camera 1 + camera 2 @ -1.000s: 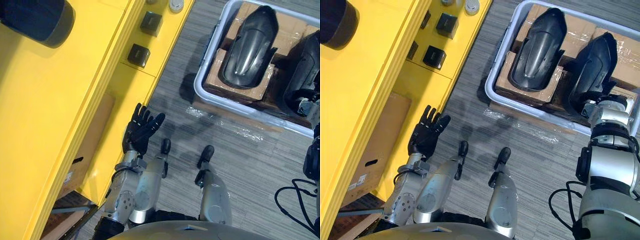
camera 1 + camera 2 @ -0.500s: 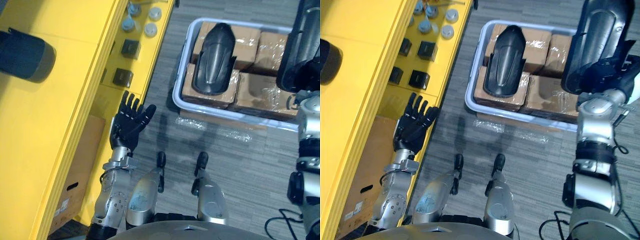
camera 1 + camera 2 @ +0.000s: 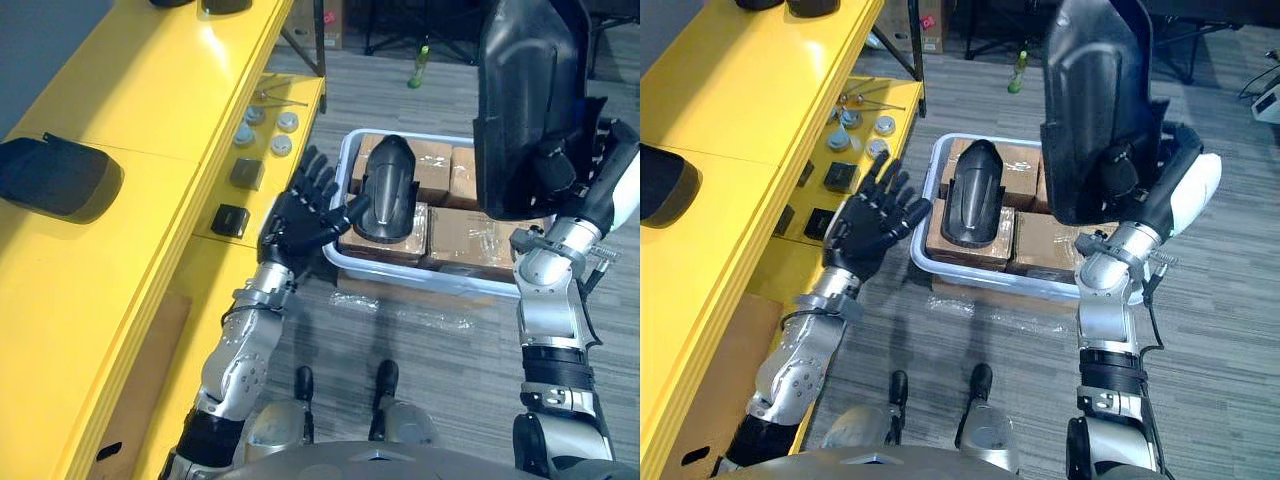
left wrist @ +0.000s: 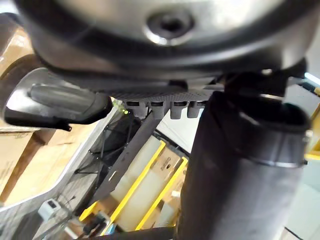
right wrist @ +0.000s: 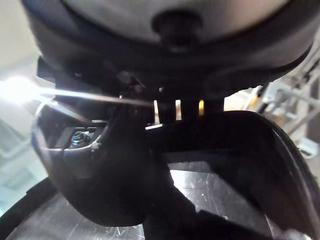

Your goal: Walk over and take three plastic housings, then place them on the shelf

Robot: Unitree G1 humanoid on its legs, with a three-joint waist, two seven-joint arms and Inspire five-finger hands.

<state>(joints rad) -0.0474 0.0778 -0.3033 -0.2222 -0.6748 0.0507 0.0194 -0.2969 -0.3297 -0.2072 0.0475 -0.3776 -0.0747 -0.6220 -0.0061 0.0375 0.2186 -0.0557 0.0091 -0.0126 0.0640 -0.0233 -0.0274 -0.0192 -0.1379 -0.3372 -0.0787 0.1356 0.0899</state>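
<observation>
The yellow shelf runs along the outer side of the left hand. Its upper tier carries a dark plastic housing well apart from the hand, its lower tier two black blocks just beside the hand and round grey caps past the fingertips. On the grey floor at the hand's thumb side stands a white bin packed with cardboard boxes, near the thumb.

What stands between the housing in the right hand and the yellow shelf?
Only the open left hand hovers between the housing, held by the right hand, and the shelf; the white bin of boxes stands lower, on the floor between them.
</observation>
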